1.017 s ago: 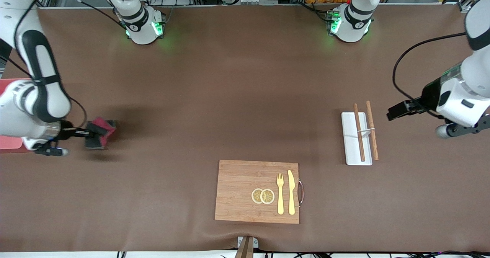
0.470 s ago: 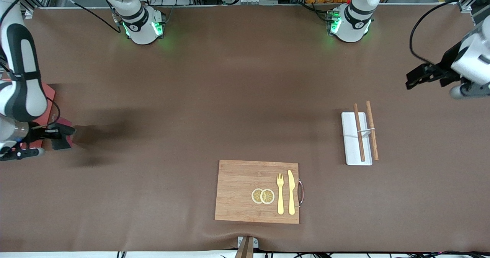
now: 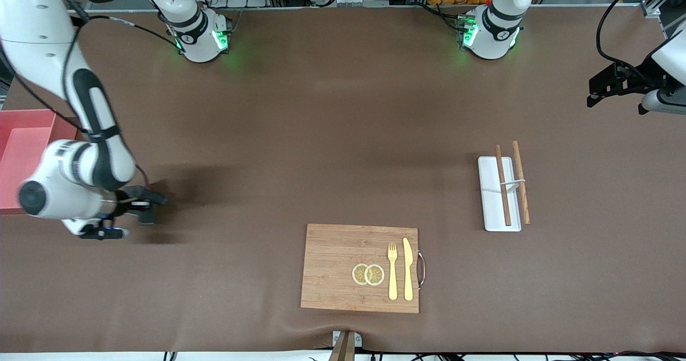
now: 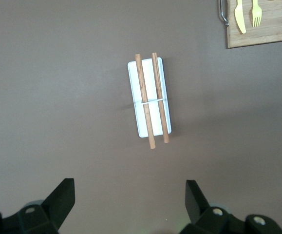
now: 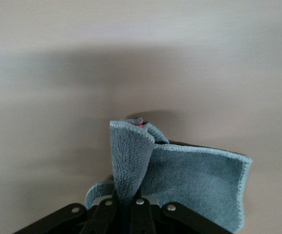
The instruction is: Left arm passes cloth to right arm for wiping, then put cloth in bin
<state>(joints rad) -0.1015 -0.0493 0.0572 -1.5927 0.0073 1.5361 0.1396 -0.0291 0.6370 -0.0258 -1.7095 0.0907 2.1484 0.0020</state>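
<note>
My right gripper (image 3: pixel 155 203) is shut on the cloth (image 3: pixel 147 216), a dark grey rag, low over the brown table beside the pink bin (image 3: pixel 21 136). In the right wrist view the cloth (image 5: pixel 189 175) stands folded out of the shut right gripper (image 5: pixel 128 207), one flap upright and one spread wide. Whether it touches the table I cannot tell. My left gripper (image 3: pixel 594 94) hangs open and empty over the left arm's end of the table. In its own wrist view the left gripper (image 4: pixel 129 197) has bare table between its fingers.
A white tray (image 3: pixel 490 195) with two wooden chopsticks (image 3: pixel 504 187) lies toward the left arm's end; the tray (image 4: pixel 158 78) also shows below the left gripper. A wooden board (image 3: pixel 335 275) carries a yellow fork, knife and lemon slices near the front edge.
My right gripper swung with the cloth toward the bin, then back out over the table. The left arm drew away from the tray toward its own end and the robots' side.
</note>
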